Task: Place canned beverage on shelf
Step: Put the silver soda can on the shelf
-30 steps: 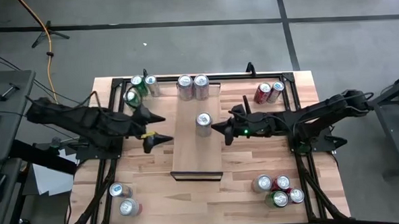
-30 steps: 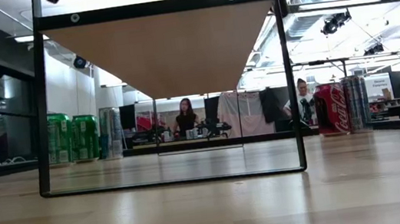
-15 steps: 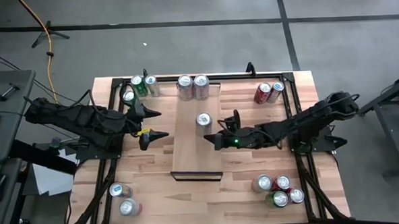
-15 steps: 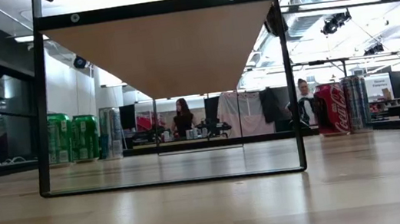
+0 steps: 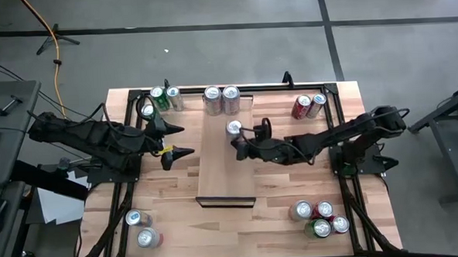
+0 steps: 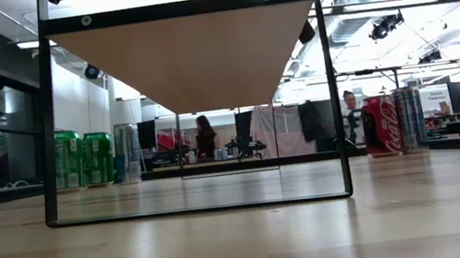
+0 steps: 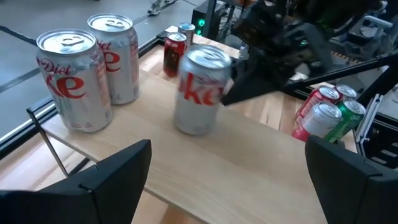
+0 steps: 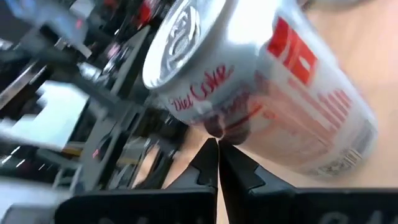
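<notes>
The shelf (image 5: pixel 227 171) is a pale board raised on a black frame; the low view shows its underside (image 6: pixel 185 59). Two silver Diet Coke cans (image 5: pixel 221 99) stand at its far end. A third silver can (image 5: pixel 234 129) stands on its base on the shelf, also seen in the left wrist view (image 7: pixel 199 90). My right gripper (image 5: pixel 238 143) is shut, with its tips at this can's near-right side. My left gripper (image 5: pixel 177 142) is open and empty, left of the shelf, clear of every can. My right gripper touches the third can's side wall (image 8: pixel 239 121) with its shut fingertips (image 8: pixel 211 158), nothing between them. The fingers come about level from the table's right and slightly near side. The can stands upright on the shelf, as the left wrist view shows (image 7: pixel 231 78).
Green and silver cans (image 5: pixel 158 100) stand at the far left and a red and a silver can at the far right. More cans stand at the near right (image 5: pixel 318 217) and near left (image 5: pixel 140 229). The black frame rails (image 5: pixel 338 139) flank the shelf. People stand in the room beyond (image 6: pixel 350 117).
My right gripper has gone toward the table's left, over the shelf, and up against the third can. The can has slid upright along the shelf toward the far end, closer to the two cans there. My left gripper has moved a little toward the far side.
</notes>
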